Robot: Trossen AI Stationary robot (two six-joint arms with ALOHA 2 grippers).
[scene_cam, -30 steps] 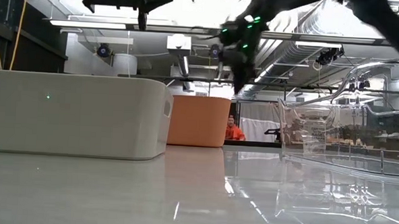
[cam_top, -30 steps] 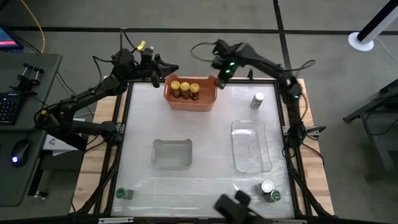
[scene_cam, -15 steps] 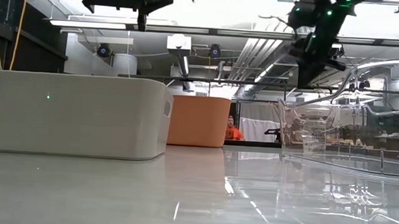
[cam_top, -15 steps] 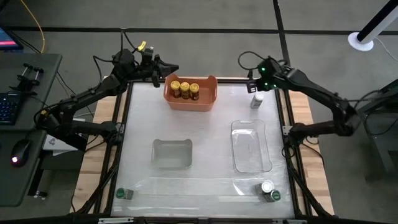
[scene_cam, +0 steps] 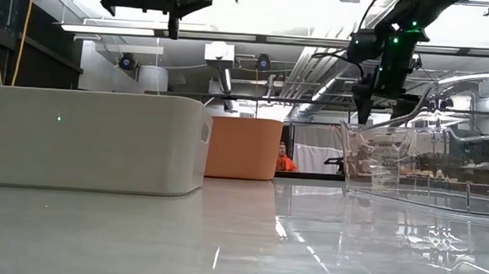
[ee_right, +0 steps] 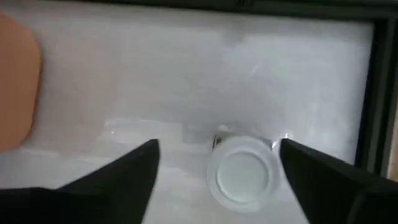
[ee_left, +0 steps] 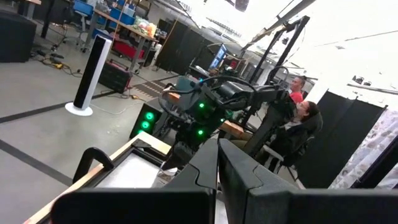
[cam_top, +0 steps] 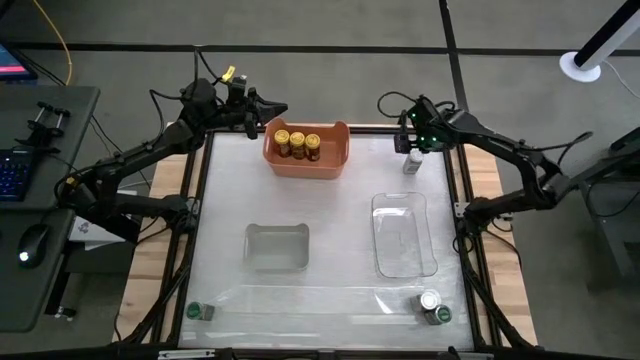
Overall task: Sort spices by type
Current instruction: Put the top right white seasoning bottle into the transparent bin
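The right gripper (ee_right: 217,163) has its jaws spread wide and holds nothing; a white-lidded jar (ee_right: 242,177) stands upright on the table between the two fingers (ee_right: 134,165), below them. In the high view this gripper (cam_top: 408,140) hangs over that jar (cam_top: 412,161) at the table's far right, right of the orange tub (cam_top: 306,161).

Three yellow-lidded jars (cam_top: 298,142) stand side by side in the tub. A second white-lidded jar (cam_top: 429,300) and a green-lidded one (cam_top: 440,316) sit together at the near right corner, and another green-lidded jar (cam_top: 194,312) at the near left. A grey tub and a clear one (cam_top: 277,246) lie mid-table.

The left gripper (cam_top: 262,108) waits at the far left edge, just left of the tub; its jaws look closed and empty, though its wrist view is too cramped to be sure.
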